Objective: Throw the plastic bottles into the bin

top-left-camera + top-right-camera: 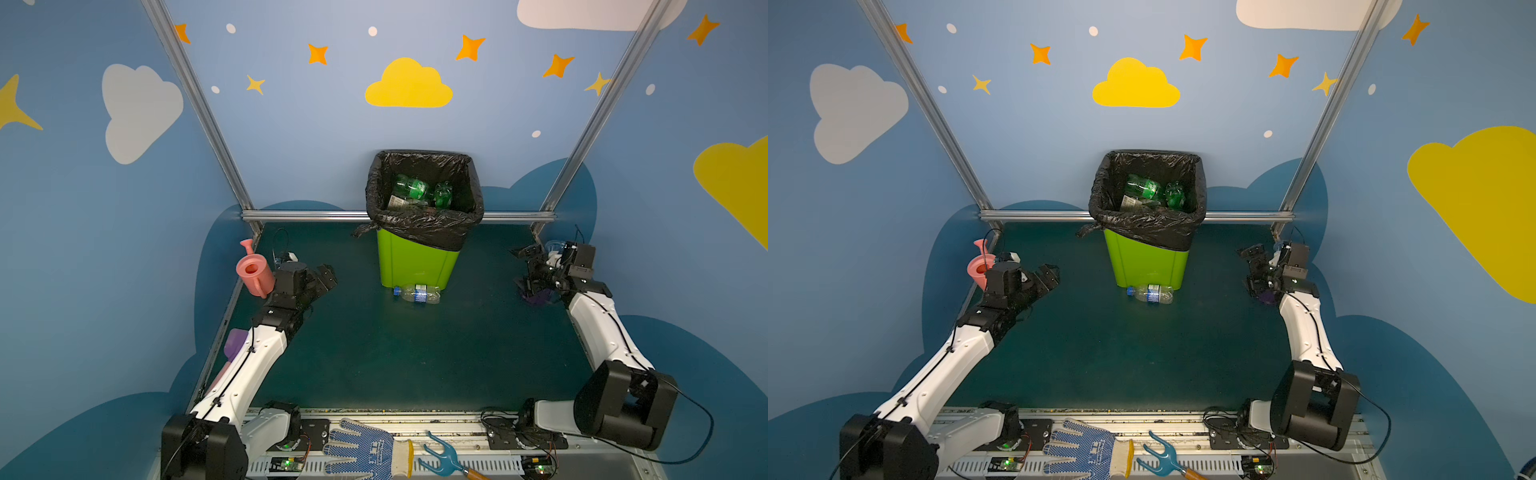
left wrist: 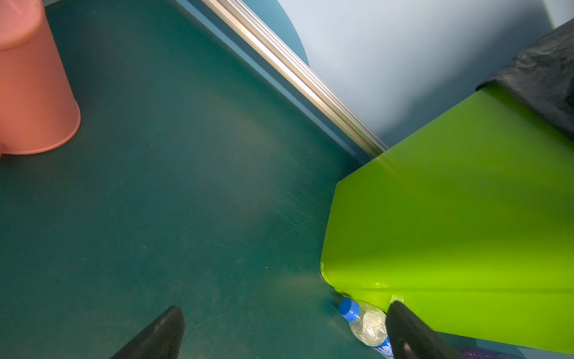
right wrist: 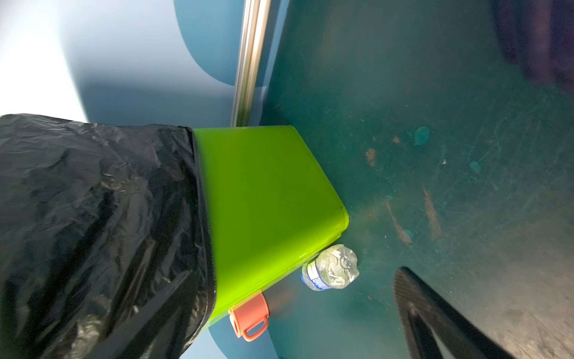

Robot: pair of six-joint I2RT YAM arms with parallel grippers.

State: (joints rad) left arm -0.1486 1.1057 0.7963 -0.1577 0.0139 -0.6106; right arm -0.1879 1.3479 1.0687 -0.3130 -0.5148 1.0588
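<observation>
In a top view, the clear, blue-capped plastic bottle (image 1: pixel 417 293) lies on its side at the foot of the tall lime-green bin (image 1: pixel 415 262), long axis nine-to-three, cap toward the left gripper (image 1: pixel 326 277) at nine o'clock, right gripper (image 1: pixel 524 268) at three, both spread, empty, about equally near.

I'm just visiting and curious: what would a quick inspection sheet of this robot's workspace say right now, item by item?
Surface: dark green table, scuffed and stained.
Job's things: lime bin with black liner at the back; green bottles inside; one clear bottle lying against its base.
Clutter: pink watering can by the left arm; purple object partly hidden under the right arm; glove and hand rake on the front rail.
Grippers: left gripper and right gripper both open, empty.
Cables: black cable loops off the right arm's base.
Surroundings: blue walls with cloud and star decals; aluminium frame.
</observation>
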